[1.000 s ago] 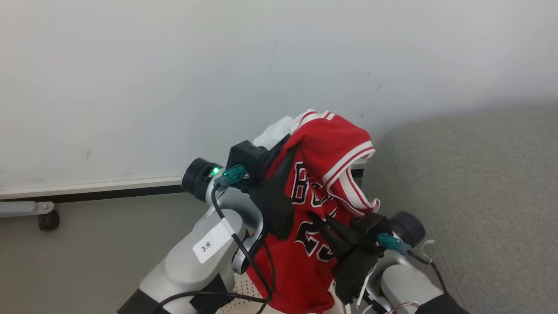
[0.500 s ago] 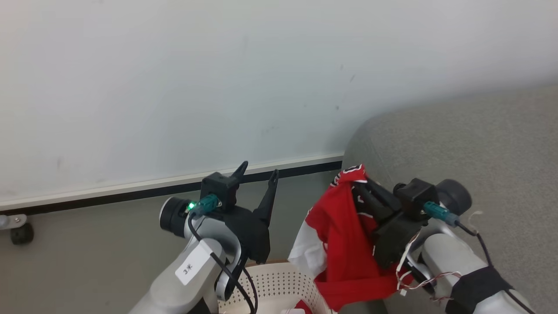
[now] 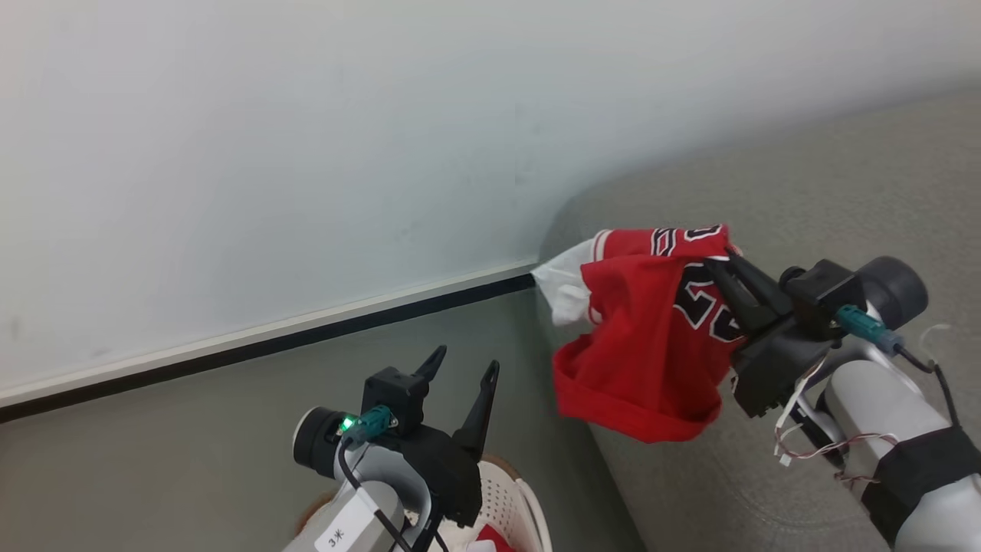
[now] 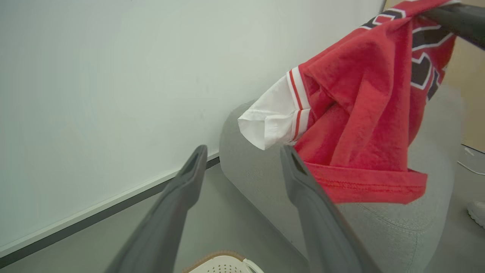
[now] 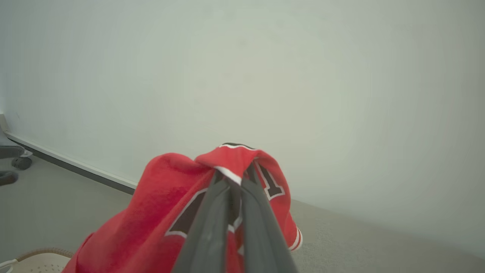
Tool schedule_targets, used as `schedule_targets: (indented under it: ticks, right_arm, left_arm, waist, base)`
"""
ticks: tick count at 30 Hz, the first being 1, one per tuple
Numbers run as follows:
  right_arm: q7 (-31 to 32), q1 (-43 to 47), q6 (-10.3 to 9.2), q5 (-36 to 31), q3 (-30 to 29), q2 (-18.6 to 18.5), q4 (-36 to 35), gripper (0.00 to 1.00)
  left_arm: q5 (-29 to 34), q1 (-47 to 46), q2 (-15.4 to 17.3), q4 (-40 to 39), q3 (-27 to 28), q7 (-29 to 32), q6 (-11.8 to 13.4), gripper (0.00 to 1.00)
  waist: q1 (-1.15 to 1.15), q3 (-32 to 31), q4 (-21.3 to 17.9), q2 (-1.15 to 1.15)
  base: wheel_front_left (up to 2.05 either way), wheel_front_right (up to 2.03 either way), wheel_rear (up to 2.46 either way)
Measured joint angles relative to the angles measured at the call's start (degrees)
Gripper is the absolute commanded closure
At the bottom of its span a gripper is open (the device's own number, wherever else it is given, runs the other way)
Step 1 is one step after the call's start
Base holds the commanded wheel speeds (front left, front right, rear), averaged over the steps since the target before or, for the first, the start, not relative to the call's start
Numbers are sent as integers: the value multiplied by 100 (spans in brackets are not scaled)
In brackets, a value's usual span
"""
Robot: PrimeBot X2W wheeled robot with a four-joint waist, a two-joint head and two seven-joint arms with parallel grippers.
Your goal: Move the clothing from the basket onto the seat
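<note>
The jersey (image 3: 651, 337) is hanging in the air at about 3 o'clock in the head view, over the seat's (image 3: 843, 192) rounded end. The right gripper (image 3: 728, 264) is pinching it, fingers pressing together on a fold by the number. That number is creasing under the fingers, so only part is reading, and white trim is bunching at the cloth's 9 o'clock. Whether the hem is touching the seat I cannot tell. The left gripper (image 3: 467, 359) is standing at 6 o'clock with fingers spread wide, holding nothing, above the basket (image 3: 529, 498) — the frame's bottom edge is cutting it off. A scrap of red (image 3: 498, 543) is showing inside, too small to make out. Grey floor (image 3: 191, 429) is running to a dark baseboard (image 3: 306, 331) under a pale wall (image 3: 306, 153).
</note>
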Motion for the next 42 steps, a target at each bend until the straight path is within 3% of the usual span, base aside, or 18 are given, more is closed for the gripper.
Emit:
schedule_targets:
  ticks: [19,24,42]
  right_arm:
    - [0,-77,-1,67,-402,-561,-411,100]
    - [2,-277,-8,178,-628,-657,-411,100]
    - [356,-2672,-94,546,-1548,-886,376,100]
  left_arm:
    - [359,278,-60,-608,-305,-31,43,0]
    - [520,253,-57,-809,-399,-32,76,0]
    - [1234,-521,334,-1677,-576,-11,114,0]
  waist:
    - [0,378,-844,0]
    - [0,669,-863,0]
    - [1,2057,-497,0]
  base:
    - [0,0,0]
    - [0,0,0]
    - [0,0,0]
